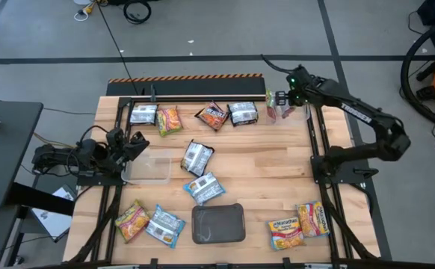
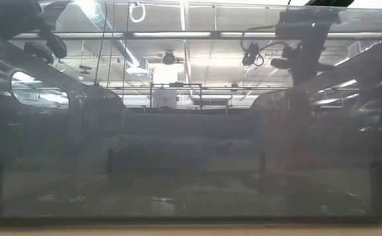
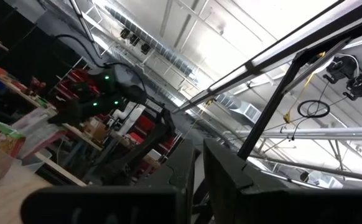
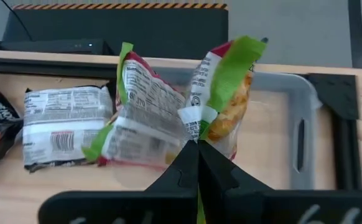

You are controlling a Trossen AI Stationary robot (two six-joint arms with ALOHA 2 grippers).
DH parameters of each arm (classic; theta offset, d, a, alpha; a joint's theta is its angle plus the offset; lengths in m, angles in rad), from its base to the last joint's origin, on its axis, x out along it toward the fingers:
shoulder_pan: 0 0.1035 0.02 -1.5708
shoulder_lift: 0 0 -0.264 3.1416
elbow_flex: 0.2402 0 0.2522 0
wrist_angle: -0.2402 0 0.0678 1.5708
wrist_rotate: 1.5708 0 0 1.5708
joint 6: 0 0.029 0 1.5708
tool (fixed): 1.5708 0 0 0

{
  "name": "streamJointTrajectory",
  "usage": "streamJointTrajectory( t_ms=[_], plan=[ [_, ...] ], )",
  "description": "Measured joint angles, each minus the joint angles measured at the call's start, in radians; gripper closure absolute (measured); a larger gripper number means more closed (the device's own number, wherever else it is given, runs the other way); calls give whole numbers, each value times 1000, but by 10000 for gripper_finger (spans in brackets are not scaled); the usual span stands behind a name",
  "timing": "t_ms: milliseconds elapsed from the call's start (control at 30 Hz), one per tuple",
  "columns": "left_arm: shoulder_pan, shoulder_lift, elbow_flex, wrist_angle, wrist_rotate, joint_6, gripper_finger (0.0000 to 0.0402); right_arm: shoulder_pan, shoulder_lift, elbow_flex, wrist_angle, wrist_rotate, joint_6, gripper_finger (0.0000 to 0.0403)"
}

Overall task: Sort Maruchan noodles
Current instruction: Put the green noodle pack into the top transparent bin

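While a green-edged Maruchan packet (image 4: 221, 93) is clamped in the right jaws (image 4: 198, 152) above a clear tub (image 4: 293, 118), about a dozen packets remain scattered across the desk (image 1: 262, 161); the left jaws (image 1: 131, 143), seemingly together, wait idle.

From where I stand, hardly any print can be made out. The silver packet (image 4: 60, 127) lying on the desk (image 4: 19, 193) shows a nutrition table and a barcode, too small to read. The green-edged packet (image 4: 221, 93) carries print that is just as illegible.
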Motion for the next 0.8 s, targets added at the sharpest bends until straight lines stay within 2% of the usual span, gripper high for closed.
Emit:
streamJointTrajectory(
  t_ms=[267,467,667,800],
  plan=[
    [0,0,0,0,0,-3,361,-14,131,-25,107,-46,-4,394],
    [0,0,0,0,0,-2,361,-13,194,-25,172,-92,10,365],
    [0,0,0,-1,0,-2,361,-13,189,-25,190,-103,10,342],
    [0,0,0,-21,-5,-2,361,-1,136,-25,190,-103,0,340]
  ],
)
